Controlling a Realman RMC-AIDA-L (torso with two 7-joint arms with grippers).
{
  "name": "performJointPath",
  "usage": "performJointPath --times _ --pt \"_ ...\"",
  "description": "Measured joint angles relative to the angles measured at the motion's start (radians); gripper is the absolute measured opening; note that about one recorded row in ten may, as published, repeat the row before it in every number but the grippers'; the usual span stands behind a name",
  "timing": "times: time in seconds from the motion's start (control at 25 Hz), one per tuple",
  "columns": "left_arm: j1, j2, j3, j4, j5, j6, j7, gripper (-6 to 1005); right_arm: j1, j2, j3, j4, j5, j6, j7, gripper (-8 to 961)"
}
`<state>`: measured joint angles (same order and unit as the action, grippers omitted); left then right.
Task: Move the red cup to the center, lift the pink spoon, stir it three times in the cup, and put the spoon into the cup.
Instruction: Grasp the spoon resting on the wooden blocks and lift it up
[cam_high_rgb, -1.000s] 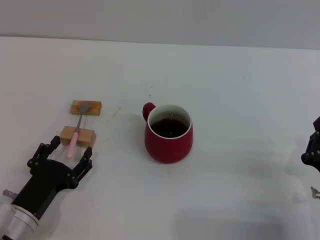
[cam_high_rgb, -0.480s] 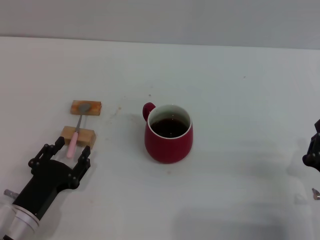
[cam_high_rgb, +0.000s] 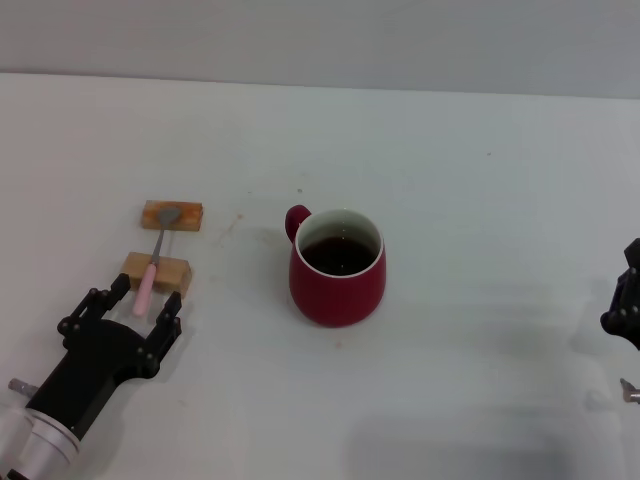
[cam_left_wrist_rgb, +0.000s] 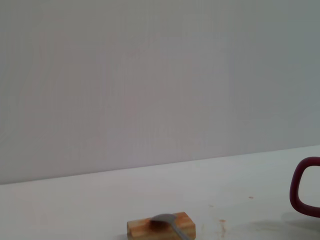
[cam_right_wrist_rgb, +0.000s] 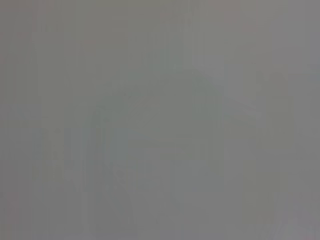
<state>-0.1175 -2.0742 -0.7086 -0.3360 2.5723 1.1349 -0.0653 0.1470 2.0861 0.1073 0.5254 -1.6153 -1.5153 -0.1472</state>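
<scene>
The red cup (cam_high_rgb: 337, 266) stands near the middle of the table with dark liquid in it and its handle (cam_left_wrist_rgb: 302, 192) pointing to the far left. The pink spoon (cam_high_rgb: 147, 284) lies across two wooden blocks. Its grey bowl (cam_left_wrist_rgb: 165, 219) rests on the far block (cam_high_rgb: 172, 215) and its handle on the near block (cam_high_rgb: 157, 271). My left gripper (cam_high_rgb: 148, 292) is open at the near end of the spoon handle, with a finger on each side and not closed on it. My right gripper (cam_high_rgb: 624, 308) sits at the table's right edge, only partly in view.
The white table (cam_high_rgb: 480, 200) reaches back to a grey wall. The right wrist view is a blank grey field. Small brown specks (cam_high_rgb: 238, 214) dot the table between the blocks and the cup.
My left gripper has narrowed slightly, and its fingers still flank the spoon handle's near end. The cup, spoon and blocks have not moved.
</scene>
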Motion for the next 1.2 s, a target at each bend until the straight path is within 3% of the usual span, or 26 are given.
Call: performJointPath --times 1.2 --pt "0.001 -0.001 -0.009 0.000 -0.003 -0.018 0.001 507 0.002 0.000 -0.003 0.007 0.000 0.000 0.000 -1"
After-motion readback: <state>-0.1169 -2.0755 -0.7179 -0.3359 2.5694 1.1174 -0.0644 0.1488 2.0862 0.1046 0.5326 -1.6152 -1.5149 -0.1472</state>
